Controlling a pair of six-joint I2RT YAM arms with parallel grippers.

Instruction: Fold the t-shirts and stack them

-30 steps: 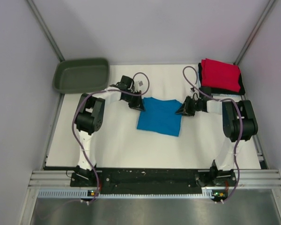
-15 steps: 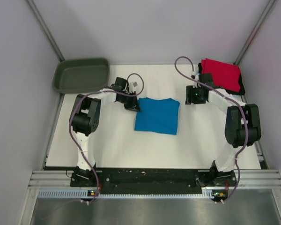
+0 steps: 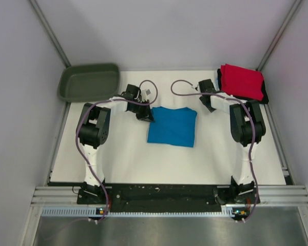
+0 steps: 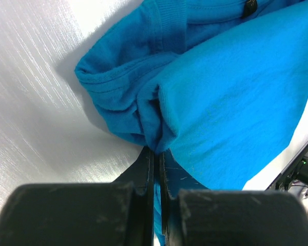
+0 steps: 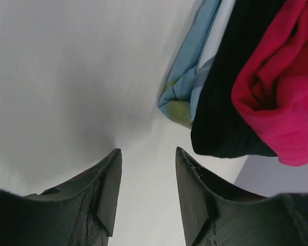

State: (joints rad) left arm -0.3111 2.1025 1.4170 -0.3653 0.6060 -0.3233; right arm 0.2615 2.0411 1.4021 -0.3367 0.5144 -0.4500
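The turquoise-blue t-shirt (image 3: 173, 126) lies folded in the middle of the white table. My left gripper (image 3: 145, 115) is shut on its back-left corner; the wrist view shows blue cloth (image 4: 210, 97) pinched between the jaws (image 4: 155, 154). A stack of folded shirts sits at the back right, red (image 3: 241, 81) on top of black (image 3: 264, 96). In the right wrist view the red (image 5: 277, 102), the black (image 5: 231, 113) and a light blue one (image 5: 187, 97) show at its corner. My right gripper (image 3: 209, 105) is open and empty (image 5: 146, 151), just left of the stack.
A dark olive-green tub (image 3: 89, 81) stands at the back left corner. Grey walls close in both sides and the back. Purple cables loop over both arms. The arm bases sit on a black rail at the near edge.
My right gripper let go of the blue shirt's right corner and swung back toward the stack. The left gripper dragged the shirt slightly left, then held still.
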